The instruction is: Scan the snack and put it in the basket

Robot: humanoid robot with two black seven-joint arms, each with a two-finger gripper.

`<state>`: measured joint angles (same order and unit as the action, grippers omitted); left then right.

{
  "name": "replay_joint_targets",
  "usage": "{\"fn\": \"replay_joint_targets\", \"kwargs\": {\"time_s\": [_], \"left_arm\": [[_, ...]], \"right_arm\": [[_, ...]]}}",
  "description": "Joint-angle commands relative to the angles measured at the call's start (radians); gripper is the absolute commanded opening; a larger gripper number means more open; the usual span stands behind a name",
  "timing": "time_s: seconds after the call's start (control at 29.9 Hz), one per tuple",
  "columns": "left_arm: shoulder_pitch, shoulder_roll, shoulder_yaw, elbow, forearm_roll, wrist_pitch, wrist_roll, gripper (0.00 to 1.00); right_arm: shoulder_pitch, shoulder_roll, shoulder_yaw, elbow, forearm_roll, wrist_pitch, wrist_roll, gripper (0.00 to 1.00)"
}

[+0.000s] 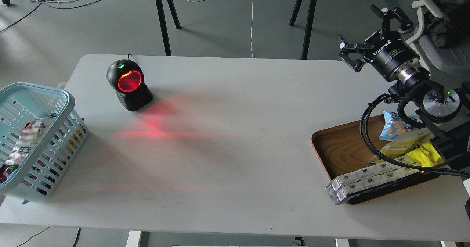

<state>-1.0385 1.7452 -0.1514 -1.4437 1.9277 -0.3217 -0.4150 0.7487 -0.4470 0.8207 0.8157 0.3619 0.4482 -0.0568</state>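
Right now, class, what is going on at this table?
The robot's right end effector hangs open and empty above the table's far right corner. Below its arm, a wooden tray holds snack packets, among them a pale yellow pouch. A barcode scanner glows red on the table. At the left edge, the light blue basket already contains packets. No left arm shows.

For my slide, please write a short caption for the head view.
Right gripper open and raised above the tray; scanner glowing red, basket at the table's left edge.
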Motion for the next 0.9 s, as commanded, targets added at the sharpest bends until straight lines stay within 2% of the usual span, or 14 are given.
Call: {"fn": "replay_joint_targets", "kwargs": {"time_s": [0.0,0.2,0.54,0.87], "left_arm": [[0.000,0.000,0.001,-0.004,-0.027,0.007,0.002,0.00],[0.000,-0.001,0.030,-0.004,-0.041,0.012,0.007,0.00],[0.002,-0.004,0.170,-0.003,-0.102,0.148,0.030,0.00],[0.002,-0.030,0.289,-0.003,-0.121,0.242,0.044,0.01]], "right_arm": [[0.000,0.008,0.000,-0.001,-0.001,0.000,0.000,0.99],[0.000,0.008,0.000,-0.001,-0.001,0.000,0.000,0.99],[-0.002,0.008,-0.003,-0.001,-0.001,0.000,0.000,0.98],[-0.002,0.008,-0.003,-0.001,-0.001,0.000,0.000,0.99]]}}
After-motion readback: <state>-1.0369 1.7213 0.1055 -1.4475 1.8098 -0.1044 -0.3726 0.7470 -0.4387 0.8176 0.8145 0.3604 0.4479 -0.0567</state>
